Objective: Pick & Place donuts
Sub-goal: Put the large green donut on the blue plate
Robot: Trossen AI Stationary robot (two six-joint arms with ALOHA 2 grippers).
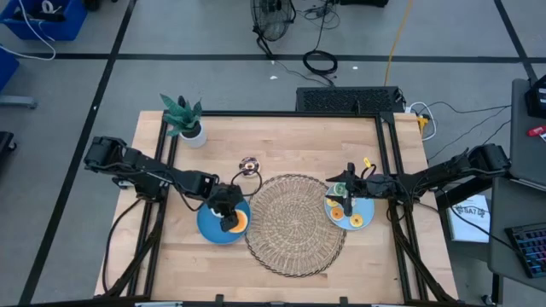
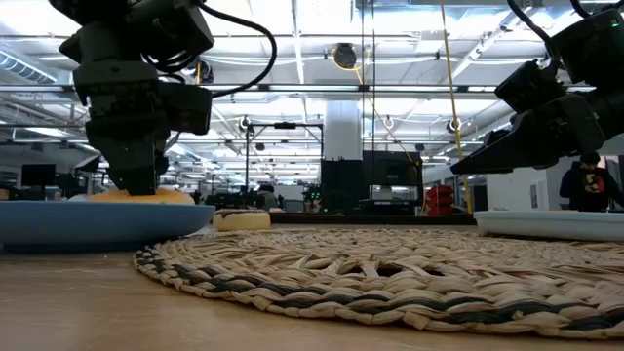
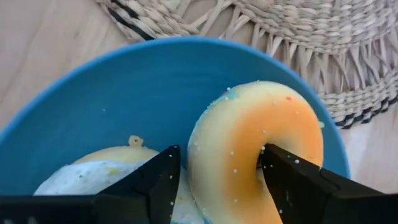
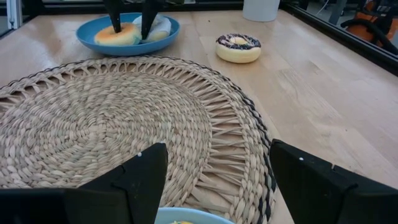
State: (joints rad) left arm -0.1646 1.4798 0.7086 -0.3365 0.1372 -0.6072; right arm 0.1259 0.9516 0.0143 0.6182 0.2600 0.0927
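Note:
An orange-iced donut (image 3: 255,149) lies on the left blue plate (image 1: 209,228), beside a white-iced donut (image 3: 93,171). My left gripper (image 3: 221,180) points down over the orange donut. Its fingers are apart, one in the donut's hole and one outside the ring. A chocolate-iced donut (image 1: 248,165) lies on the wood behind the wicker mat (image 1: 294,223). Small orange (image 1: 337,213), yellow (image 1: 357,222) and green (image 1: 339,189) donuts lie on the right blue plate (image 1: 365,207). My right gripper (image 4: 214,180) hovers open over that plate, nothing between its fingers. My left gripper comes from above, slanting down. It straddles one side of the orange donut's ring (image 3: 217,162), with one finger (image 3: 292,180) in the hole and the other (image 3: 155,186) outside. The donut rests on the plate. I cannot tell whether either finger touches it.
A potted plant (image 1: 183,119) stands at the far left corner of the table. Black frame rails (image 1: 388,145) run along both sides. Bare wood lies behind the mat and along the table's near edge.

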